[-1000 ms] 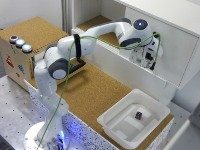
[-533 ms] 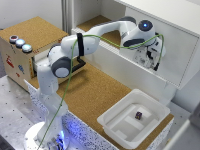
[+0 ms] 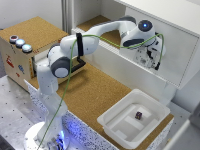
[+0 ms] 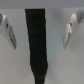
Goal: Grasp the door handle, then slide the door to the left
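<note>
Facing the door (image 3: 175,47), the gripper (image 4: 41,30) is held with its fingers (image 4: 9,29) spread | the door handle (image 4: 36,45), a black vertical bar, is seen between the fingers, untouched | in the exterior view the handle is hidden behind the gripper (image 3: 150,55) | a white tub (image 3: 131,122) is seen on the cork counter (image 3: 95,95).

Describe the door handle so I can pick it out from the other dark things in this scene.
Start at the white door, the big upright panel at the exterior view's right, where the claw is raised against it. The door handle is the slim black bar standing between the open claw fingers in the wrist view. Unlike the small dark object lying in the white tub, it is mounted on the door.
</note>
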Motion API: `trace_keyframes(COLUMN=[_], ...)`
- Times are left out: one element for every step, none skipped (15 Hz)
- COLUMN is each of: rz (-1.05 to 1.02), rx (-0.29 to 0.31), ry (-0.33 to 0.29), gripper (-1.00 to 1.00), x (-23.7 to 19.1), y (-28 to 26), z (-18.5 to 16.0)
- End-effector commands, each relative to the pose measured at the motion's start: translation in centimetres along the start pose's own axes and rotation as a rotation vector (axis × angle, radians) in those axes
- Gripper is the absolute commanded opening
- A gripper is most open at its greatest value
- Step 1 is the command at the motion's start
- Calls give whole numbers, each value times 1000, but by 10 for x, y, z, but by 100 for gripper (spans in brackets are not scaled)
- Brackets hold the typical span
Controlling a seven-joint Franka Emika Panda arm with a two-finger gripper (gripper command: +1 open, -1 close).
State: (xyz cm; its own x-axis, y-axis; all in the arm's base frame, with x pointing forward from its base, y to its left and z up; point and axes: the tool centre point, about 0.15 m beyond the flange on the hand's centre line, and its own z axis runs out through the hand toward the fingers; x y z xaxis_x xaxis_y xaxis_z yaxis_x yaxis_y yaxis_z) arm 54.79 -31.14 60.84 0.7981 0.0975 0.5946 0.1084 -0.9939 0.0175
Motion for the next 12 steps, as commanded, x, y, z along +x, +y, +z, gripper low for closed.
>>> trace_keyframes(rz=[-9, -4, -1, -6, 1, 8, 13, 21, 32, 49, 71, 95], rx=[-94, -98, -101, -103, -109, -116, -121, -125, -140, -154, -165, -182], ry=[134, 135, 129, 126, 122, 122, 122, 120, 121, 120, 124, 133], gripper=[100, -100, -100, -100, -100, -100, -100, -100, -100, -100, -100, -100], x=[-27, -27, -27, -28, -29, -29, -30, -30, -29, -28, -28, -28], y=[-22, -24, -25, -27, -28, -28, -29, -30, -30, -30, -31, -30], z=[6, 7, 8, 8, 8, 9, 9, 10, 12, 13, 14, 14])
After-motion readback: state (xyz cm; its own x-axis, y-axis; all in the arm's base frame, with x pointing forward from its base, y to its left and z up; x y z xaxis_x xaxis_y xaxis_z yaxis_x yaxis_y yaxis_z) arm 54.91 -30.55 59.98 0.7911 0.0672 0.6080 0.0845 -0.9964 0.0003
